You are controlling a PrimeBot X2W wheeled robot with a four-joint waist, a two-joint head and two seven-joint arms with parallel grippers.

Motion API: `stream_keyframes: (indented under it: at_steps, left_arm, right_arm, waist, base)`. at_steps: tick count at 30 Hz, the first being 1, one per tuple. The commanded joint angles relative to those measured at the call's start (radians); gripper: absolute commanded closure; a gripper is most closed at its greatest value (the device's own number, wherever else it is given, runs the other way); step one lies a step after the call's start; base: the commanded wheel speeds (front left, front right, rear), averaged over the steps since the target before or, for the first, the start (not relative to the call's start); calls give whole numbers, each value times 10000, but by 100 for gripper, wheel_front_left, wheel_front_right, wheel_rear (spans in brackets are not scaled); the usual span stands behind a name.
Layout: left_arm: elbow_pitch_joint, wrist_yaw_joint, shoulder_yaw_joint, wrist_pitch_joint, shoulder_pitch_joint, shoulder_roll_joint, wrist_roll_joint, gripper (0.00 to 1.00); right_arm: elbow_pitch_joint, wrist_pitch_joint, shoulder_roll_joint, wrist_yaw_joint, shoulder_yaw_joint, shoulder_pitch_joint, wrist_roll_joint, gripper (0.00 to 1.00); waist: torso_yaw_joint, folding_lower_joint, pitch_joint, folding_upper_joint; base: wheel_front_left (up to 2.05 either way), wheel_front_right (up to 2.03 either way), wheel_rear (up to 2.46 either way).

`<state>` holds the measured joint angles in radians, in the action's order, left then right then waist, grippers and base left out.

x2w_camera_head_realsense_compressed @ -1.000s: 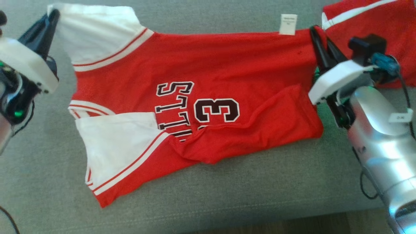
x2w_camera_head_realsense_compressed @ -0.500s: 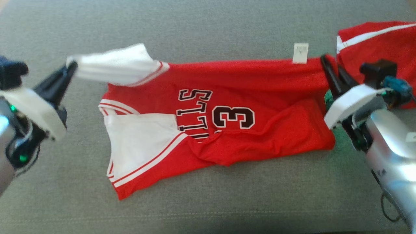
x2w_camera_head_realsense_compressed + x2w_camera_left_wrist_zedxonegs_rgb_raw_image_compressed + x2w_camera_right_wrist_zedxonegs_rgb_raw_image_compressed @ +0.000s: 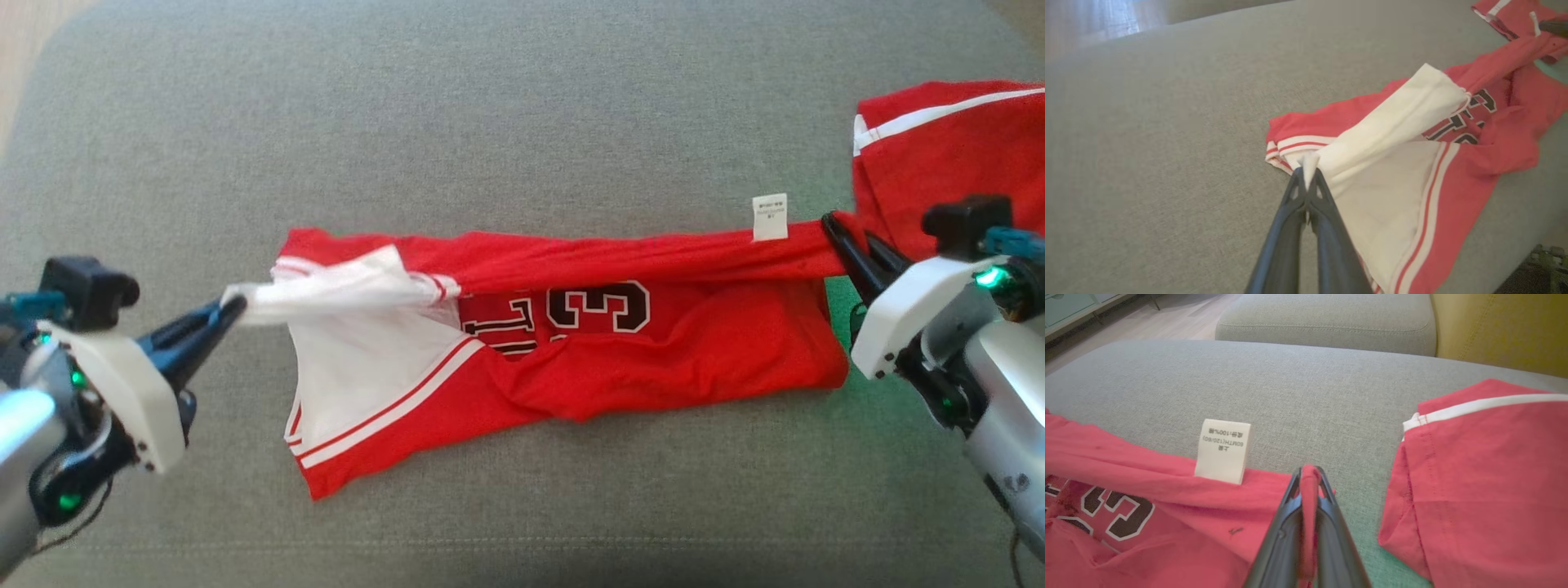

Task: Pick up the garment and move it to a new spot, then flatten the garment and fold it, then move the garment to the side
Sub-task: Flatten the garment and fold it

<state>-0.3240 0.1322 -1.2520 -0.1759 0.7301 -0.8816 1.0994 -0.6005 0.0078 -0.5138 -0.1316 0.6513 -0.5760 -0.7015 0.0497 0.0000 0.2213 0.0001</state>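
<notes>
Jersey (image 3: 694, 359) is being stretched.
Left gripper (image 3: 233, 306) is pinching the sleeve (image 3: 343, 286); right gripper (image 3: 831, 224) is clamping the edge (image 3: 804, 245).

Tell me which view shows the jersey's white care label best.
The right wrist view: the care label is close and large, its print visible. The head view shows it small, print unreadable; the left wrist view, too distant to tell.
</notes>
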Motion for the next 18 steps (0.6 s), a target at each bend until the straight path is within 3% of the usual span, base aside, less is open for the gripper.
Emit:
stream_keyframes:
  at_steps: [1, 15, 16, 17, 18]
  left_arm:
    - [131, -15, 412, 4, 172, -673, 89, 100]
    - [1775, -15, -205, 1540, -421, -1524, 754, 100]
    - [1819, -15, -215, 1617, -448, -1548, 779, 100]
    - [1840, -15, -223, 1657, -470, -1557, 787, 100]
    - [1838, -15, -229, 1693, -493, -1551, 802, 71]
  right_arm:
    - [295, 38, -314, 9, 31, 148, -89, 100]
    - [1747, 1275, -1098, 9, 523, 1005, -693, 100]
    - [1879, 1382, -1170, 9, 562, 1059, -736, 67]
    - [1947, 1548, -1223, 9, 558, 1141, -843, 0]
    - [1981, 1783, -1271, 9, 547, 1238, -976, 0]
  waist:
    - [-16, 0, -10, -1]
    - [22, 0, -224, -1]
    - [13, 0, -230, -1]
    - [4, 0, -236, -1]
    - [-2, 0, -242, -1]
  base:
    - [0, 0, 0]
    - [0, 0, 0]
    - [0, 0, 0]
    - [0, 0, 0]
    - [0, 0, 0]
